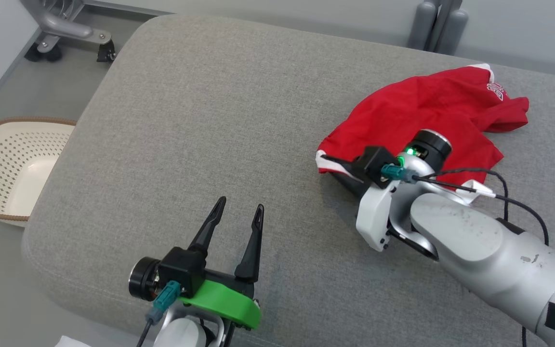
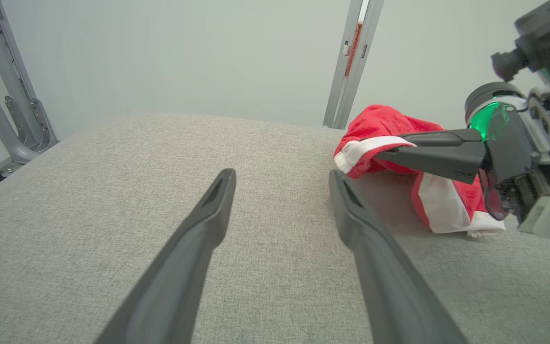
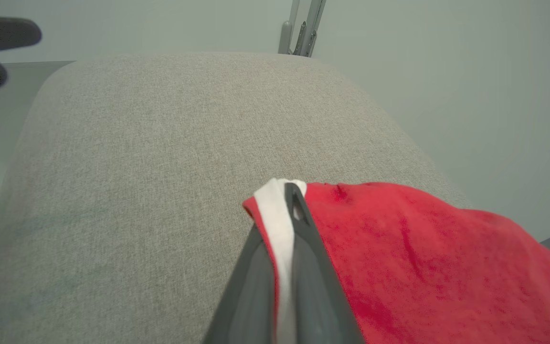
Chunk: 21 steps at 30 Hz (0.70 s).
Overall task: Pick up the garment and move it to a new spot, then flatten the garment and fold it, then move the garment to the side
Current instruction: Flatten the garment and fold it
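Observation:
A crumpled red garment (image 1: 427, 111) with white trim lies at the far right of a grey padded table (image 1: 200, 120). My right gripper (image 1: 328, 158) points left at the garment's near-left edge and is shut on its white-trimmed hem. The right wrist view shows the white band pinched between the two dark fingers of the right gripper (image 3: 280, 205), with the red garment (image 3: 423, 248) spreading to the right. My left gripper (image 1: 240, 204) stands open over bare padding near the front edge, well left of the garment. In the left wrist view, the left gripper (image 2: 280, 176) holds nothing, and the garment (image 2: 380, 124) sits in the right gripper (image 2: 373, 147).
A cream perforated basket (image 1: 17, 164) sits on the floor to the left of the table. A wheeled metal frame (image 1: 65, 29) stands at the back left and grey posts (image 1: 436, 24) behind the far edge. Bare grey padding spans the table's left and middle.

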Available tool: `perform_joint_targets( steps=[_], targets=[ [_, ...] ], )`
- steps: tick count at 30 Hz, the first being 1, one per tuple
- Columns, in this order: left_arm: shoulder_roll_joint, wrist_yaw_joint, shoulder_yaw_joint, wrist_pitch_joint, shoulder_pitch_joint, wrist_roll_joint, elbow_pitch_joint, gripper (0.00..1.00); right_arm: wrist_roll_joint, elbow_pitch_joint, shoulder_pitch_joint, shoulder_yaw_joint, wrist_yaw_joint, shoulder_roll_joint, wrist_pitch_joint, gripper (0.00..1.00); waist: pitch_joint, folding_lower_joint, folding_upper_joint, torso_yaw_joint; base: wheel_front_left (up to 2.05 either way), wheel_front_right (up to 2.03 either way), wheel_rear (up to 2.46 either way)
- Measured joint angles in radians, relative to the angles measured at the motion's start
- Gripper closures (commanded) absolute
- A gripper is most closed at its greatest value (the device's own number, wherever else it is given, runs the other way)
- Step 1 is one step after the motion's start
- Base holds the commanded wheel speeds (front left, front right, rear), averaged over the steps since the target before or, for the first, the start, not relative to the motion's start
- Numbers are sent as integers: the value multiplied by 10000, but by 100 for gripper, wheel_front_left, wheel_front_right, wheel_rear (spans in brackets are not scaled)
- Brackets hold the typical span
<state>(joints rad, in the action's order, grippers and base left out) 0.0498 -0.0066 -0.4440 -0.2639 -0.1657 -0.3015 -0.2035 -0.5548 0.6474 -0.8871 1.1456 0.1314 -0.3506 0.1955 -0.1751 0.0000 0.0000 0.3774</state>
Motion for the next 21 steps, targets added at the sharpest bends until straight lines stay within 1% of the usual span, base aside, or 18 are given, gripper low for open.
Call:
perform_joint_targets(
  steps=[1,3,6,7,12,15,17,21],
  targets=[
    [0,17,-46,0,-6,-42,-13,0,-52,171,-14,176,0,113,40,0,-33,0,0,37,0,0,0],
    [0,38,-109,0,-31,-65,-69,0,-207,483,-59,698,0,355,86,0,-92,0,0,128,0,0,0],
    [0,69,-117,0,-89,-107,-142,0,-462,635,-128,1147,0,577,67,0,-124,0,0,200,0,0,0],
    [0,71,-98,0,-91,-107,-178,0,-550,656,-142,1229,0,639,-94,0,-109,0,0,199,0,0,0],
    [0,109,186,0,-90,-96,-309,0,-591,391,-27,1340,0,543,-640,0,30,0,0,20,0,0,0],
    [0,100,445,0,-91,2,-324,0,-623,366,-59,1356,0,343,-403,0,115,0,0,-206,0,0,0],
    [0,63,686,0,-98,86,-330,0,-867,539,-169,1206,0,169,-17,0,177,0,0,-405,0,0,0],
    [0,12,1244,0,-142,217,-288,0,-1051,1003,-197,75,0,-35,520,0,286,0,0,-842,0,0,0]
  ],
)
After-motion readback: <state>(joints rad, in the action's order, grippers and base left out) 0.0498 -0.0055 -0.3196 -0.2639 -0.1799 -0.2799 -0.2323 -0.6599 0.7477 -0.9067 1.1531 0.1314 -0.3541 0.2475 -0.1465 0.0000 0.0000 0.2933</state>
